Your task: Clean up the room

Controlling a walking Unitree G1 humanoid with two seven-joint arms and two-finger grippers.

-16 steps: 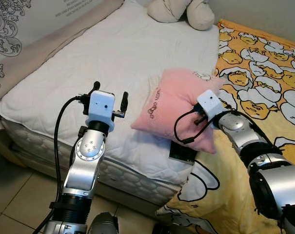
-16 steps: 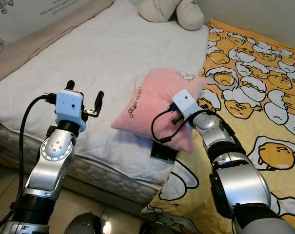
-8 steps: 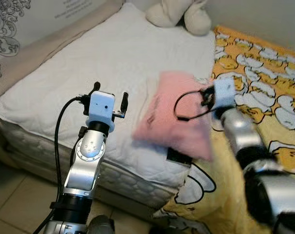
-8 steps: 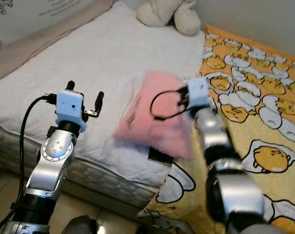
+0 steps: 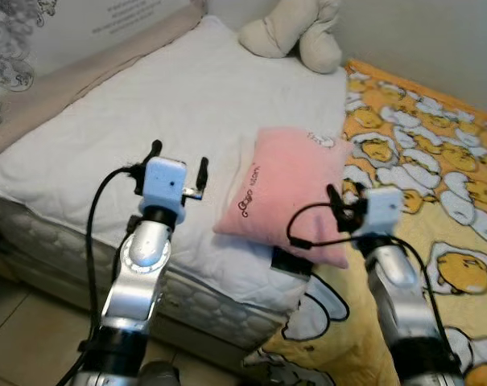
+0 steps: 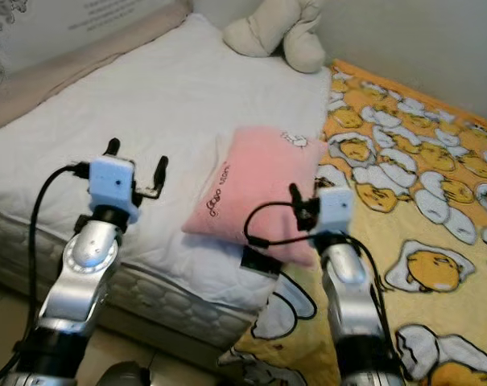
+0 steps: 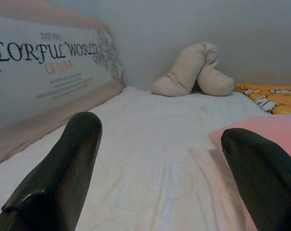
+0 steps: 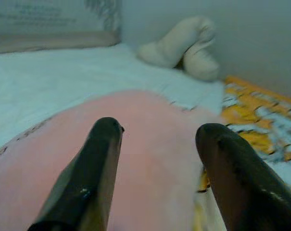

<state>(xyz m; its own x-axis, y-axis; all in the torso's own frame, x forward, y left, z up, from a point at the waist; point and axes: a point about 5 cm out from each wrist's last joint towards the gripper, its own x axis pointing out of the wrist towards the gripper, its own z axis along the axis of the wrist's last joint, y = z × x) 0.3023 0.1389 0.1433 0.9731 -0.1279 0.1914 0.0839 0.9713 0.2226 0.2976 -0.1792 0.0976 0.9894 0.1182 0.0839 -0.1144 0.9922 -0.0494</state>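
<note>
A pink pillow (image 5: pixel 285 186) with dark lettering lies flat on the white mattress (image 5: pixel 146 104), its right edge against the yellow blanket (image 5: pixel 436 153). My right gripper (image 5: pixel 344 207) hovers just in front of the pillow's near right corner. It is open with nothing between its fingers (image 8: pixel 99 159), and the pillow (image 8: pixel 150 125) sits beyond them. To the left of the pillow, my left gripper (image 5: pixel 179 159) is raised over the mattress's near edge, open and empty, with its fingers (image 7: pixel 73 159) wide apart.
A cream plush toy (image 5: pixel 295 28) lies at the head of the bed near the wall. A small black object (image 5: pixel 290 261) peeks out under the pillow at the mattress edge. A printed headboard panel (image 5: pixel 58 32) runs along the left. Tiled floor (image 5: pixel 18 338) lies below the bed.
The right gripper has let go of the pillow and drawn back toward me. The pillow now rests flat, in about the same place on the bed as before. The left arm has held still.
</note>
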